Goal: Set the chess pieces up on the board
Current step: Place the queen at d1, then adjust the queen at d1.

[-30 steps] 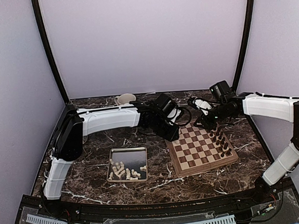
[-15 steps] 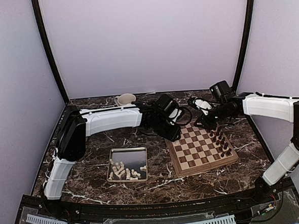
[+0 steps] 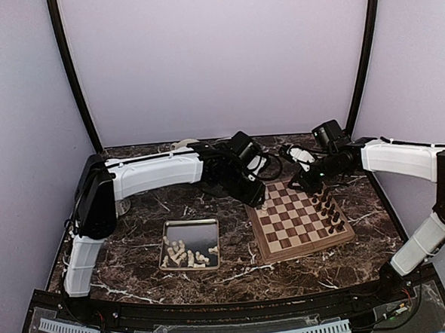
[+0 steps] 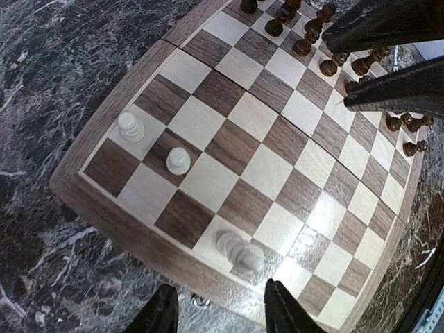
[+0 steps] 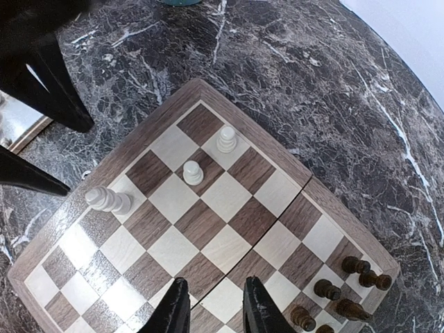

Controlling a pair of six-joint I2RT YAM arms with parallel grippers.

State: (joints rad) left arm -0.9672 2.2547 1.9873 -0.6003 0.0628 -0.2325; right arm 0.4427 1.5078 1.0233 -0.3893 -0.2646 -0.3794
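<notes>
On the table (image 3: 229, 275): I am looking down at dark veined marble carrying everything, with both arms reaching over its far half.
Board (image 3: 290, 224): it is lying flat, right of centre, with dark brown pieces (image 3: 329, 209) crowding its right edge in the top view.
Tray (image 3: 192, 230): it is sitting just left of the board, holding most of the cream chess pieces (image 3: 186, 255) in a loose heap at its near end.
Left claw (image 4: 220, 295): it is hovering over the board's left rim, jaws standing apart with nothing between them.
Right claw (image 5: 215, 288): it is hanging above the board's far side, jaws a little apart, gripping nothing.
Pieces on the board: a first cream piece (image 4: 131, 127) and a second cream piece (image 4: 178, 161) are standing upright near the left edge. A third cream piece (image 4: 239, 253), just ahead of the left claw, is looking tilted, and I cannot tell whether it is standing.
Handling: I am judging these figures light, hard, smooth and easily toppled. I am planning to pinch each low on its narrow stem and squeeze gently.
</notes>
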